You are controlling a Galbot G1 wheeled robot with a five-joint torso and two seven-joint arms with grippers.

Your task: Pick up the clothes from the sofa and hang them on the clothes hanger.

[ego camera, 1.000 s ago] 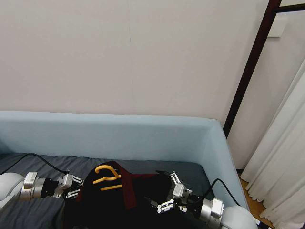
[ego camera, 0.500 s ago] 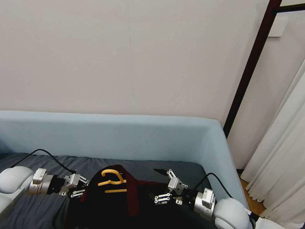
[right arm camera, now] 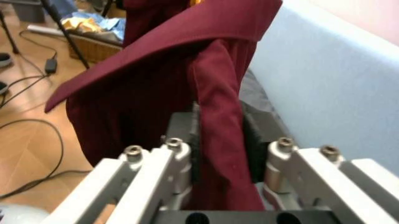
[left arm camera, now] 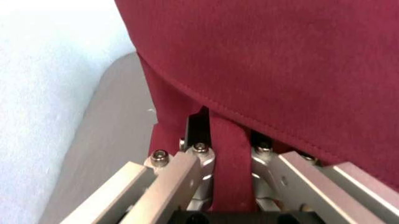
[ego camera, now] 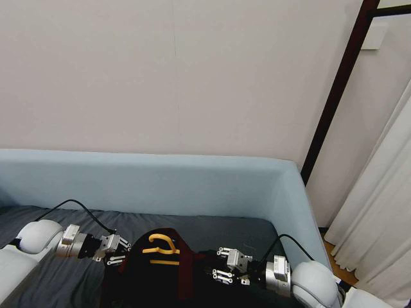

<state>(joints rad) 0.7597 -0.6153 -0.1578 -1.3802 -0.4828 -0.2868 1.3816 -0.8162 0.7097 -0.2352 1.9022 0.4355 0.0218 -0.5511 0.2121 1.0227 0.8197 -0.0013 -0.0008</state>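
A dark maroon garment (ego camera: 168, 282) hangs bunched between my two grippers above the grey sofa seat (ego camera: 64, 285), with a yellow hanger (ego camera: 160, 247) at its collar. My left gripper (ego camera: 117, 251) holds the garment's left edge; the left wrist view shows a strip of the maroon cloth (left arm camera: 299, 70) clamped in the left gripper (left arm camera: 228, 156). My right gripper (ego camera: 226, 270) is closing on the right side, and in the right wrist view a fold of the garment (right arm camera: 218, 116) runs through the right gripper (right arm camera: 219, 156).
The light blue sofa backrest (ego camera: 160, 183) runs behind the garment and its armrest (ego camera: 292, 205) rises on the right. A dark post (ego camera: 334, 96) and a white curtain (ego camera: 379, 218) stand beyond it. The wooden floor (right arm camera: 31, 154) carries cables (right arm camera: 28, 130).
My left gripper has moved right, toward the right gripper, and the garment with its hanger has shifted right and bunched narrower. The right gripper has drifted slightly left and down.
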